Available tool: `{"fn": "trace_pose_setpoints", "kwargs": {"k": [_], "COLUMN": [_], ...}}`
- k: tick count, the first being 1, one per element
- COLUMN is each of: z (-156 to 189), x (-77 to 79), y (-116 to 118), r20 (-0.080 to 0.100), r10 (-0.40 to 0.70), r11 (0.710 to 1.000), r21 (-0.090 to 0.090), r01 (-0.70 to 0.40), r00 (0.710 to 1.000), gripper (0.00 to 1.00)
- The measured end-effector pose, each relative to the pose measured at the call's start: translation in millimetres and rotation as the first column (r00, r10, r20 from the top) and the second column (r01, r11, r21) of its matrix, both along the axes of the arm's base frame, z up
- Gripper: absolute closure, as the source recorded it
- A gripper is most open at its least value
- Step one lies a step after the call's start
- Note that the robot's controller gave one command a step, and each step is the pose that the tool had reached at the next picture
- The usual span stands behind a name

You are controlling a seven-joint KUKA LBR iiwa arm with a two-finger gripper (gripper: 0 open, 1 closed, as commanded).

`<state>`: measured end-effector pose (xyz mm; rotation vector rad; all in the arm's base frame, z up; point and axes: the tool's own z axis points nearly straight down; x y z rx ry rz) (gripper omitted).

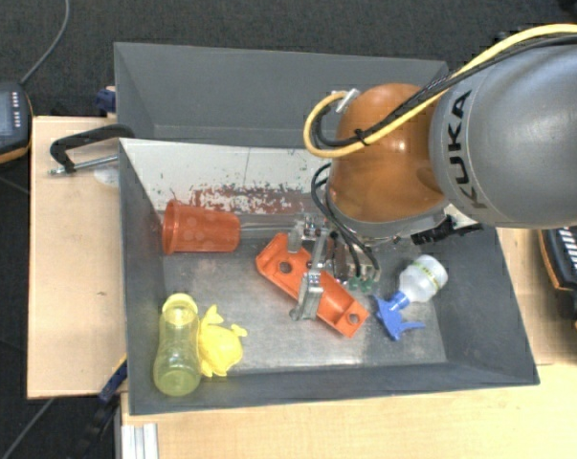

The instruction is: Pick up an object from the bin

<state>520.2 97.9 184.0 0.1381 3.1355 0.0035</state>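
Note:
My gripper point(319, 290) hangs low in the middle of the bin, right over an orange plastic bracket-shaped piece point(286, 263) that lies diagonally on the floor. One metal finger point(307, 297) rests against the near-left side of the orange piece, and the other finger is partly hidden under the wrist on its far side, so the fingers stand apart astride it. A white spray bottle with a blue trigger point(412, 295) lies just to the right of the gripper.
An orange ribbed cup point(201, 228) lies on its side at the back left. A yellow-green clear bottle point(177, 344) and a yellow rubber turtle point(218, 343) lie at the front left. The arm with its orange cover and yellow cable looms over the bin's right half.

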Motion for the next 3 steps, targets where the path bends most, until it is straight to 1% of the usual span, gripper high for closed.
{"fn": "trace_pose_setpoints", "kwargs": {"k": [1, 2, 3], "z": [-81.5, -113.5, -112.9], "x": [6.7, 14.8, 10.6], "y": [-26.8, -49.1, -48.9], "r20": [0.003, 0.000, 0.002], "r10": [-0.099, -0.143, -0.181], "r11": [0.995, 0.990, 0.983], "r21": [0.002, 0.001, 0.003], "r01": [0.099, 0.143, 0.181], "r00": [0.995, 0.990, 0.983], "gripper": [0.00, 0.00, 0.00]}}
